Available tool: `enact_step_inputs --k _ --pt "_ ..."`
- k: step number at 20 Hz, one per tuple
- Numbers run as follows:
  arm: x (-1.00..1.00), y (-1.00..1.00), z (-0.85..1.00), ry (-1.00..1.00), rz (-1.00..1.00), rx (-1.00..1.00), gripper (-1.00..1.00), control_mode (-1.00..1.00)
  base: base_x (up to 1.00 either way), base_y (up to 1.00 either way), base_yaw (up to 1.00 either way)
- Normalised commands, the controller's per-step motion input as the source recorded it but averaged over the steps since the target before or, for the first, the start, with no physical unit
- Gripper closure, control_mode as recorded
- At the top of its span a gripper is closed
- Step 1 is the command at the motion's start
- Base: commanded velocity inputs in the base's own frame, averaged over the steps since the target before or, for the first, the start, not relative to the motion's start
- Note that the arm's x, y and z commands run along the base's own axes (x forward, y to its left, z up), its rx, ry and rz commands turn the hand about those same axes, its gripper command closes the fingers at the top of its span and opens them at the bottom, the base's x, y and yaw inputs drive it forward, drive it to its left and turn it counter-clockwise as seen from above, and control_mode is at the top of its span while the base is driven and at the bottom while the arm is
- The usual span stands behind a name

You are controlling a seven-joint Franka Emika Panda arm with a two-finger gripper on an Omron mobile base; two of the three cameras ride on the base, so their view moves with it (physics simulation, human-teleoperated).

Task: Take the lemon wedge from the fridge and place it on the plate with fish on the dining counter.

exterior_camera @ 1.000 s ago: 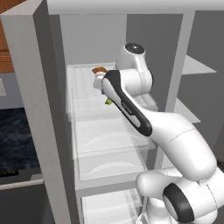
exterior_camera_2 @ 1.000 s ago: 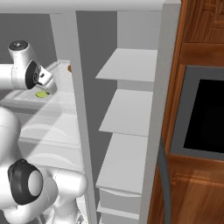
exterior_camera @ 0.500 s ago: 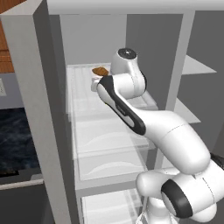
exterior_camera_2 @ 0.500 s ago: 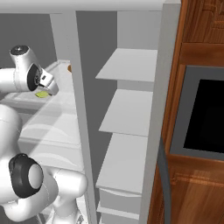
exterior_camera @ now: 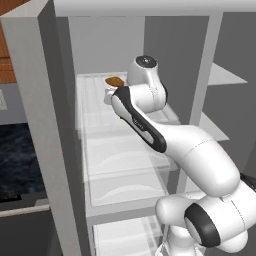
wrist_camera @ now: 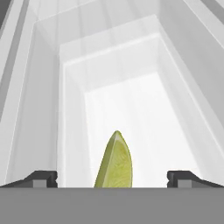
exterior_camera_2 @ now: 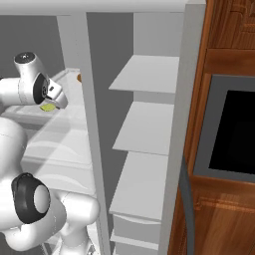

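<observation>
Inside the open fridge (exterior_camera_2: 74, 60), the gripper (wrist_camera: 112, 177) hangs over a white translucent shelf (wrist_camera: 144, 109) with its jaws spread to their widest and nothing held. The lemon wedge (wrist_camera: 115, 162) lies on that shelf between the two fingertips (wrist_camera: 43, 178), touching neither. Farther back on the same shelf sits a brown oval food item (exterior_camera: 115, 80).

Glossy white arm (exterior_camera: 200, 155) of rounded, bulbous shells, with dark grey caps at the joints and a long black band along one link. Circular dark disc atop the wrist joint. Small dark, blocky fingertips (wrist_camera: 43, 178) on the gripper (wrist_camera: 116, 179).
</observation>
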Motion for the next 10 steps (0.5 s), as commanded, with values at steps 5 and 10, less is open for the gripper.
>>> enact_step_inputs --k 5,10 --pt "0.02 0.00 -0.15 0.00 0.00 0.00 -1.00 -1.00 0.00 0.00 0.00" --pt "0.05 0.00 -0.16 0.00 0.00 0.00 -1.00 -1.00 0.00 0.00 0.00"
